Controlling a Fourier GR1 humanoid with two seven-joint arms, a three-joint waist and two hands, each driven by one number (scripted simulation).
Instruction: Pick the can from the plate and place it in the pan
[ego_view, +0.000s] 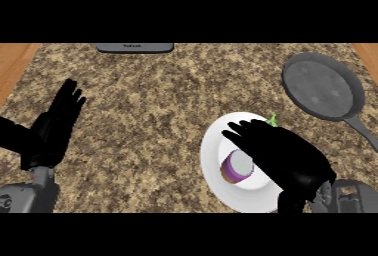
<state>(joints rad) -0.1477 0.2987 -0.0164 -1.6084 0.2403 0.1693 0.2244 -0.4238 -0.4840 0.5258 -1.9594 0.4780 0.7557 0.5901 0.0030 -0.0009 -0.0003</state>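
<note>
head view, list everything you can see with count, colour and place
round white plate: 1, white, on the counter at lower right
purple-topped can: 1, purple and white, on the plate, partly under the right hand
small green item: 1, green, at the plate's far rim, too hidden to identify
round dark grey pan: 1, dark grey, upper right, handle toward lower right
grey appliance: 1, far edge
speckled brown granite counter: 1
left hand: black, open, resting at left
right hand: black, over the can

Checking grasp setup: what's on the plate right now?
A purple can lies on the white plate, partly covered by the right hand spread over it. A green bit shows at the plate's far rim. Anything under the hand is hidden.
</note>
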